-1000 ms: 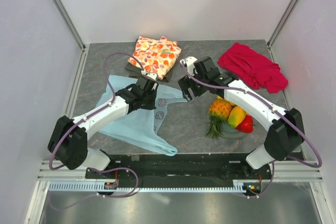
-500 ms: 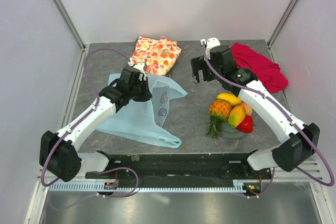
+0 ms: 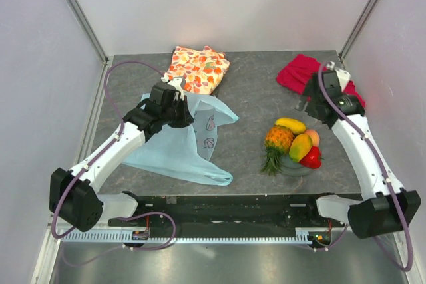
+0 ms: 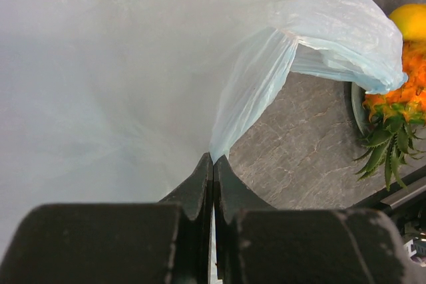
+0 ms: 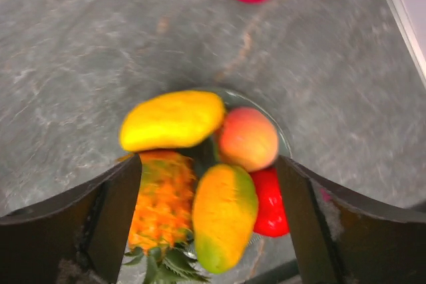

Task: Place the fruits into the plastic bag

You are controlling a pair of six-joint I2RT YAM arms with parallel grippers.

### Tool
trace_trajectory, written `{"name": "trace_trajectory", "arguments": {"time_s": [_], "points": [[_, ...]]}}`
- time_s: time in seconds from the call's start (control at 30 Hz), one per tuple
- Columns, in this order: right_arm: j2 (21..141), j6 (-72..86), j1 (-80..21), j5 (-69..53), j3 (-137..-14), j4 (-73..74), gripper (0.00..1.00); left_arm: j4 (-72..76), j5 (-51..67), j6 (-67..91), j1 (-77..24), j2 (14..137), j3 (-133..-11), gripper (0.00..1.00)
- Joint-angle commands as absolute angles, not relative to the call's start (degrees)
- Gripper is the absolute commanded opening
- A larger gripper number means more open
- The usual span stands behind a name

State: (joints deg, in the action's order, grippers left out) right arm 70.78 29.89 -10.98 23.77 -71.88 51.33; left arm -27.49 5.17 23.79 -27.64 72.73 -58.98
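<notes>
The light-blue plastic bag [image 3: 181, 144] lies on the left of the table, its far edge lifted. My left gripper [image 3: 188, 112] is shut on the bag's rim [image 4: 253, 84], holding it up. The fruits sit on a grey-green plate [image 3: 296, 167] at right: an orange pineapple [image 3: 277, 140], two yellow mangoes [image 3: 290, 125] [image 3: 300, 147], a peach [image 3: 313, 137] and a red pepper [image 3: 311, 158]. My right gripper [image 3: 307, 106] hovers open above and behind them. In the right wrist view the mango [image 5: 224, 214], peach [image 5: 247, 139], pineapple [image 5: 162, 197] and pepper [image 5: 269, 204] lie between its fingers [image 5: 120, 211].
An orange floral cloth [image 3: 198, 70] lies at the back, just beyond the bag. A red cloth [image 3: 299, 71] lies at the back right, partly under my right arm. Grey wall panels close in the table on three sides.
My right gripper has swung right to hover above the fruit plate. My left gripper keeps the bag's rim lifted, almost unmoved in the last half second.
</notes>
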Motion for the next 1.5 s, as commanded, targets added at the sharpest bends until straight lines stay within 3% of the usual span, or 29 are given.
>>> {"name": "trace_trajectory", "arguments": {"time_s": [0.0,0.3,0.6,1.47], "points": [[68.1,32.9,-4.2,18.0,-67.9,55.3,0.87,-25.8,6.9,25.6,-27.2,71.8,-60.3,0.02],[68.5,32.3,4.2,9.9,-60.0,55.2,0.84,-24.9,7.6,26.5,-27.1,71.9,-59.9,0.02],[65.7,35.9,4.3,2.7,-55.3,51.2,0.83,-24.8,8.0,26.7,-27.1,71.7,-59.3,0.02],[60.0,36.3,4.2,-1.8,-51.4,53.0,0.84,-24.2,9.5,26.8,-27.1,70.4,-57.0,0.02]]}}
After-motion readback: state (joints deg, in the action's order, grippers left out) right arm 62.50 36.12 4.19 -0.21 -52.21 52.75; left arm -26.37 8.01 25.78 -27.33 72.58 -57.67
